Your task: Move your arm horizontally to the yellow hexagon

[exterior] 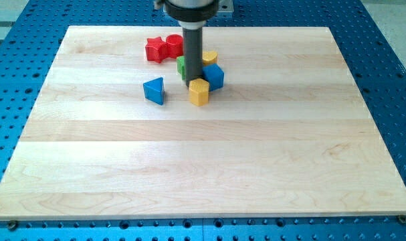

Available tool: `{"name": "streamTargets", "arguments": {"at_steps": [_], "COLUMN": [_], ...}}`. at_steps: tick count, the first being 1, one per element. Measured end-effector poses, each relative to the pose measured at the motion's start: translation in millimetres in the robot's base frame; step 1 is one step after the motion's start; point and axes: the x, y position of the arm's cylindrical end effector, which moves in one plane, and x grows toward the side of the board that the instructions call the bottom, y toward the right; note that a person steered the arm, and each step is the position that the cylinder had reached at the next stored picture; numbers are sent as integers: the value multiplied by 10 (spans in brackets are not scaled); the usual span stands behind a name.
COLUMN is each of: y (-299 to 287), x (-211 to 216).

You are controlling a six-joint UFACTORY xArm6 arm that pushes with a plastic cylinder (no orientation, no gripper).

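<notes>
A yellow hexagon block (198,92) sits on the wooden board near the view's top centre. My rod comes down from the view's top, and my tip (193,81) stands just above and slightly left of the yellow hexagon, close to touching it. A blue block (214,75) sits right of the rod. A yellow round block (209,57) lies behind the blue one. A green block (182,67) is partly hidden behind the rod on its left.
A red star-like block (155,49) and a red round block (174,45) lie at the view's top left of the rod. A blue triangle block (154,90) sits left of the yellow hexagon. The wooden board (203,167) rests on a blue perforated table.
</notes>
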Motion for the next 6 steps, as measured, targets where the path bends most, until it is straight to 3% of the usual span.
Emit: {"name": "streamTargets", "arguments": {"at_steps": [1,4,5,6], "y": [184,-144,60,518], "x": [623,493,939,990]}}
